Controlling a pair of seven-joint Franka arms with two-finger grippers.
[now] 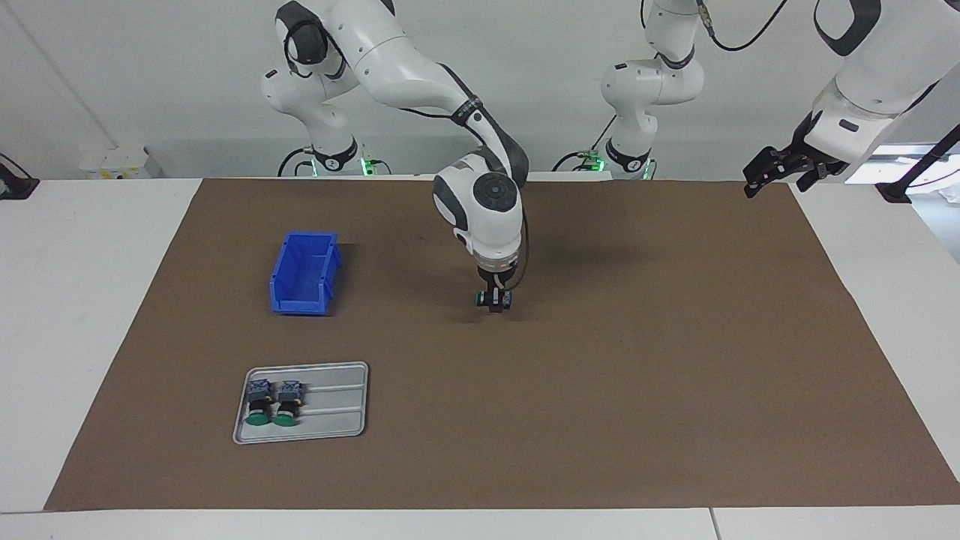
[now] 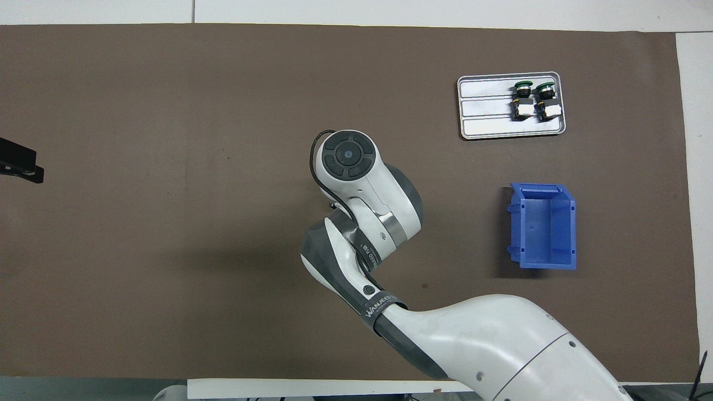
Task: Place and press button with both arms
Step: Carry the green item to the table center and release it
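One green-capped button (image 1: 491, 298) is being released from the right gripper's (image 1: 495, 303) jaws over the middle of the brown mat (image 1: 637, 360). Two more buttons (image 1: 271, 401) lie on the tray (image 1: 337, 420); one blue bin (image 1: 303, 273) stands nearby. The left gripper (image 1: 772, 171) waits, its jaws wide open.

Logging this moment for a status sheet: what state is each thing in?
right gripper: opening to release the button, low over the mat's middle
button: being released, sideways
left gripper: waiting, raised at its own end
blue bin: upright, empty
tray: flat, holds two buttons
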